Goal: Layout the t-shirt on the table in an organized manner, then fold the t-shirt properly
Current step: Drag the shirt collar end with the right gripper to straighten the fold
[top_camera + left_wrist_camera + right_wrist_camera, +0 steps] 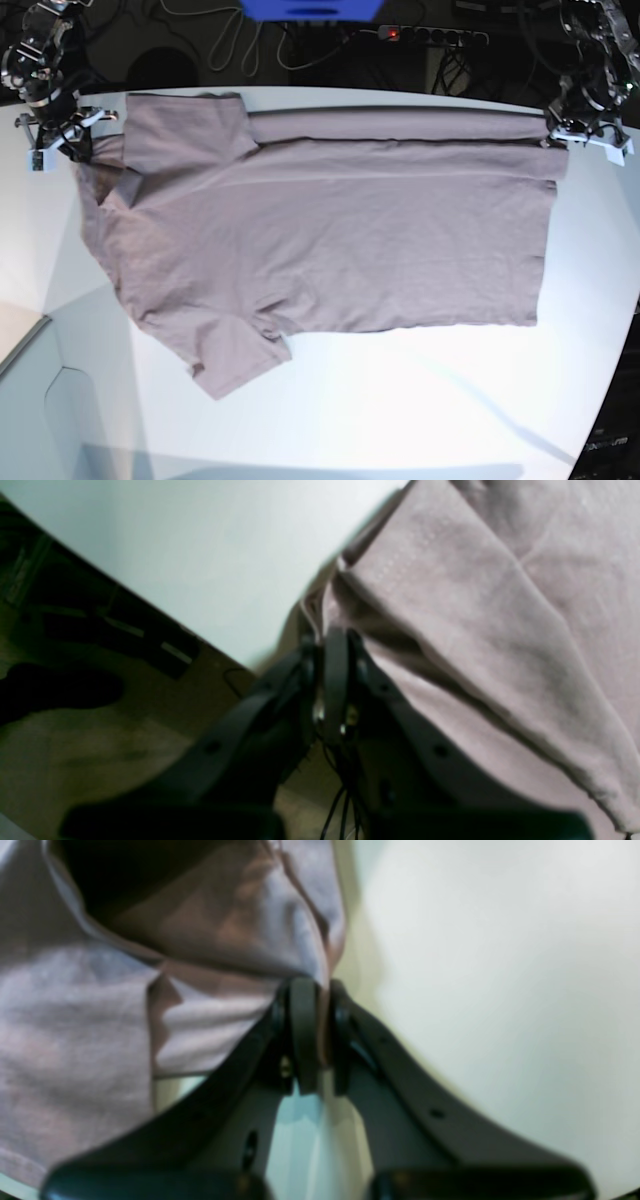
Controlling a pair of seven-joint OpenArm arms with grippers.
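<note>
The mauve-grey t-shirt (330, 235) lies spread on the white table (400, 400), neck to the left and hem to the right. One short sleeve (235, 360) points toward the near edge. A long strip along the shirt's far side (400, 125) is lifted or folded over. My left gripper (560, 135) is at the far right hem corner, and in the left wrist view it (330, 640) is shut on a pinch of the t-shirt (500, 605). My right gripper (75, 135) is at the far left shoulder, and up close it (320, 990) is shut on the t-shirt (75, 1015).
Behind the table's far curved edge lie dark cables, a power strip (430, 36) and a blue object (310, 8). The left wrist view shows the table's edge with brown floor (100, 750) below. Bare white tabletop (500, 990) stretches beside the right gripper.
</note>
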